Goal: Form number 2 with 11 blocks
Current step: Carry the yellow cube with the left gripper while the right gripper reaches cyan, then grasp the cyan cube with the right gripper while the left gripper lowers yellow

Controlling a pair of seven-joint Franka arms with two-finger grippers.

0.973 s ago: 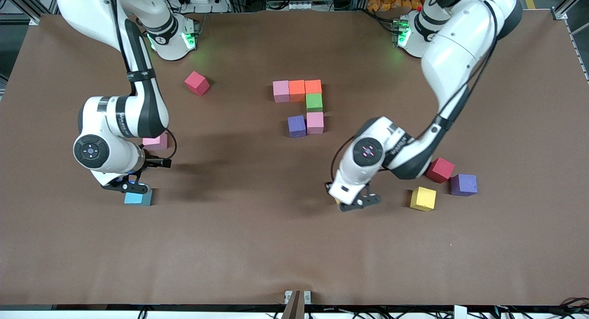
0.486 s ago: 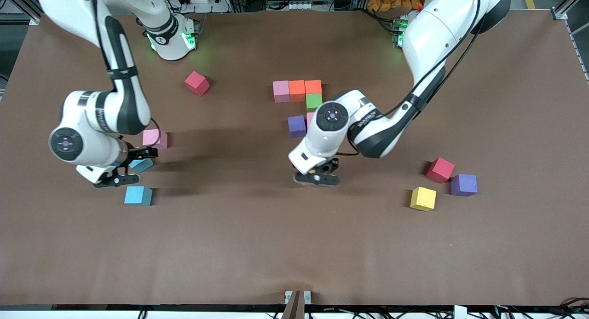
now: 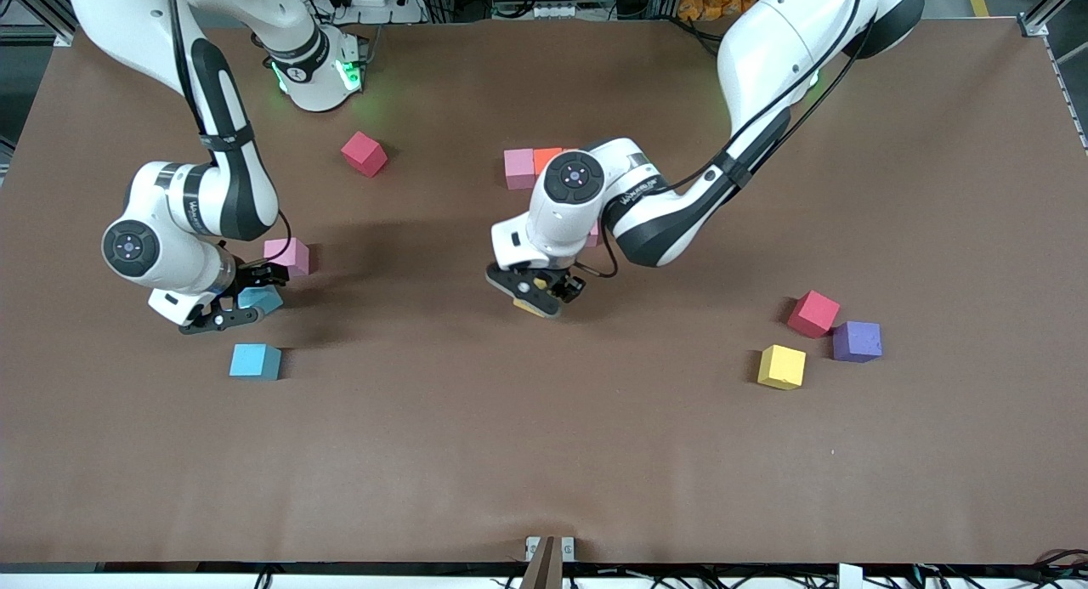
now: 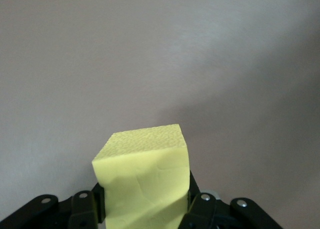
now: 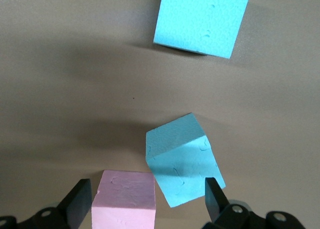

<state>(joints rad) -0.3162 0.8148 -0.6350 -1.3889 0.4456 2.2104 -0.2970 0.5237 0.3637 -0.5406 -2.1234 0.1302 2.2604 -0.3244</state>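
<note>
Pinching one yellow block (image 4: 142,181) between its fingers, my left gripper (image 3: 537,293) hangs over bare table at the six o'clock side of the started number 2 (image 3: 534,166). Clock bearings are read on the front view.

Item 1, the number 2: only a pink block (image 3: 518,168) and an orange block (image 3: 548,157) of its top row show, side by side and touching. My left arm covers the rest, so I cannot count what is laid. A pink sliver (image 3: 595,232) peeks out under the arm.

Item 2, my right gripper (image 3: 225,311), at nine o'clock from the left one, toward the right arm's end of the table. Its fingers are spread and grip nothing. A tilted light blue block (image 5: 182,161) sits just beside one finger; I cannot tell if they touch.

Item 3, loose blocks near it: a second pink block (image 3: 289,255) at one o'clock and a flat light blue block (image 3: 255,361) at five o'clock.

Item 4, a red block (image 3: 364,153) at ten o'clock from my left gripper.

Item 5, a group at three to four o'clock from my left gripper: a second red block (image 3: 813,313), a purple block (image 3: 857,341) and a second yellow block (image 3: 782,366).

Progress, as I judge it: the upper part is begun, and the lower part is mostly left to build.
</note>
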